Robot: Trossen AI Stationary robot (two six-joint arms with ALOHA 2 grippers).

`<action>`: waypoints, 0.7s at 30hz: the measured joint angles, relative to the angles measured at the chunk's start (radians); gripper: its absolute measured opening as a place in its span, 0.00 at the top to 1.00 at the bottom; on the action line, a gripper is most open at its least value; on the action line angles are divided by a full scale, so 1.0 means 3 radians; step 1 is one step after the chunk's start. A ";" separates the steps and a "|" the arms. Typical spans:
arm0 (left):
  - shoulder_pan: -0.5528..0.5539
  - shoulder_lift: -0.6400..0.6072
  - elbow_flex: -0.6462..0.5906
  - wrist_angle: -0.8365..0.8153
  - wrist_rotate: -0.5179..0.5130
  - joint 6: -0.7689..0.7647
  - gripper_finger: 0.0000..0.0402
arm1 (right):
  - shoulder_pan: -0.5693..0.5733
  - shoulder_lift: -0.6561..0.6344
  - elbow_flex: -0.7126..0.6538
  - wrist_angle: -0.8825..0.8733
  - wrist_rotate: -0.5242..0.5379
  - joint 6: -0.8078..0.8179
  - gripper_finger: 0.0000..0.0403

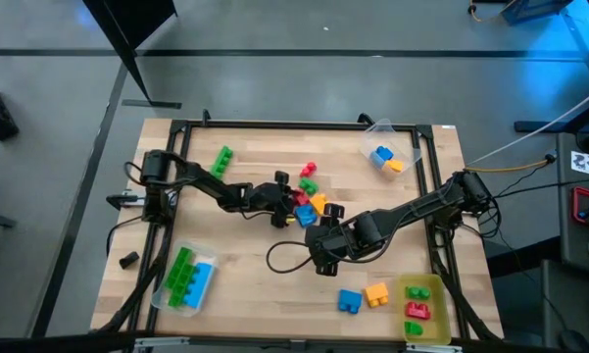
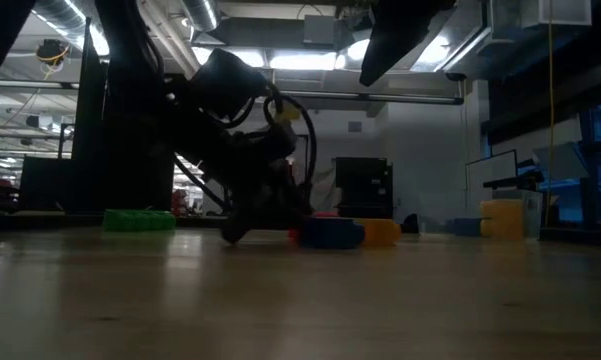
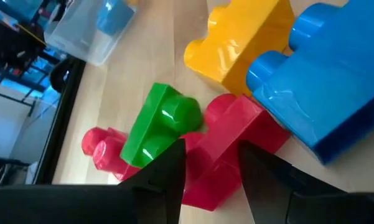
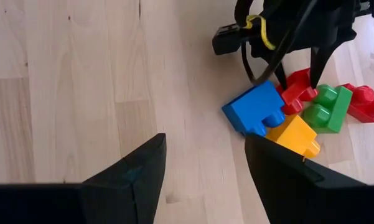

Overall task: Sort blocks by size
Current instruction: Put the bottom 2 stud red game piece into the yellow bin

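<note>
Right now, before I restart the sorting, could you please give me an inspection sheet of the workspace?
Surface: wooden table inside a black frame.
Job's things: mixed blocks piled mid-table; long green block lying apart; blue block and yellow block near the front.
Clutter: two clear trays and a yellow tray, each holding blocks.
Grippers: left gripper with jaws astride a red block in the pile; right gripper open, empty, facing the pile.
Cables: black cable looping on the table beside the right arm.
Surroundings: grey floor; dim workshop behind; no person seen.
</note>
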 joint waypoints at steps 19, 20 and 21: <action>0.0066 0.0087 0.0101 0.0066 0.0083 0.0101 0.95 | 0.0000 0.0000 0.0000 -0.0001 -0.0001 0.0004 0.45; 0.0069 0.0084 0.0102 0.0065 0.0081 0.0080 0.97 | 0.0000 0.0000 0.0000 -0.0001 -0.0001 0.0005 0.45; 0.0070 0.0083 0.0102 0.0066 0.0080 0.0067 0.98 | 0.0002 0.0000 0.0000 -0.0001 -0.0003 0.0006 0.45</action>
